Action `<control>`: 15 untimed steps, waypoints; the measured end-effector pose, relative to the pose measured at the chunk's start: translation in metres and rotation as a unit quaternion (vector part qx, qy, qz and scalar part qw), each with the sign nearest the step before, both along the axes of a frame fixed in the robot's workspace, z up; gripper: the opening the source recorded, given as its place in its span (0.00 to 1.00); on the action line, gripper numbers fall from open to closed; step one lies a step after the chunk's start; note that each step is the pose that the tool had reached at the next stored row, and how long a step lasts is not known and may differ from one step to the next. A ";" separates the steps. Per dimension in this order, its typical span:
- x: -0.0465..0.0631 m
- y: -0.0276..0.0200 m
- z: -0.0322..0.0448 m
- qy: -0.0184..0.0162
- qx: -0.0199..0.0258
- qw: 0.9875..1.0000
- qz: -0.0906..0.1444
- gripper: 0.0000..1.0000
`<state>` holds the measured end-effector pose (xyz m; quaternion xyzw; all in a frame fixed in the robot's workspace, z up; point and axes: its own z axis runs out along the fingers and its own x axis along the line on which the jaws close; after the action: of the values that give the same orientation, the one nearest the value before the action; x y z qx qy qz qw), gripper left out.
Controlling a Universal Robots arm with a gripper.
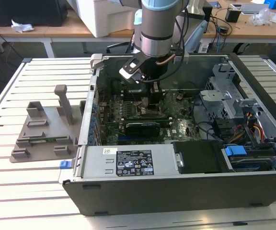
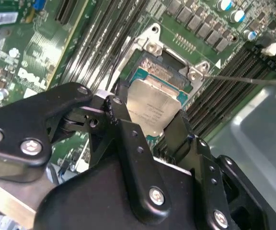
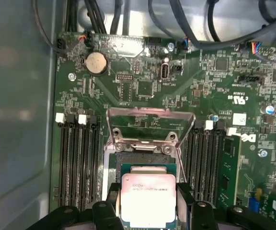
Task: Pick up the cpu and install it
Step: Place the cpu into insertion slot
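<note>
1. The gripper [image 3: 148,205] stands inside the open computer case [image 1: 176,194], above the motherboard [image 3: 143,86].
2. The cpu [image 3: 148,197] lies between the jaws, which are set wide against two opposite edges of it.
3. The cpu is directly over the open socket [image 3: 145,155]; whether it is seated cannot be told.

DELL logo on the motherboard; tiny print on the cpu [image 3: 148,197] and case label [image 1: 128,162]
</note>
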<state>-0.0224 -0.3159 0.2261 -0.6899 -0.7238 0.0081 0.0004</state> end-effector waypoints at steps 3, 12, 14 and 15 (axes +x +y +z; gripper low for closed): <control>0.000 0.0000 -0.0061 0.000 0.000 1.000 0.000 0.55; -0.001 0.0000 -0.0212 0.000 0.000 1.000 -0.006 0.55; -0.001 -0.0001 -0.0224 0.000 0.000 1.000 -0.006 0.55; -0.001 0.0000 -0.0226 0.000 0.000 1.000 -0.006 0.55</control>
<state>-0.0234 -0.3159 0.2035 -0.6942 -0.7198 0.0082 0.0004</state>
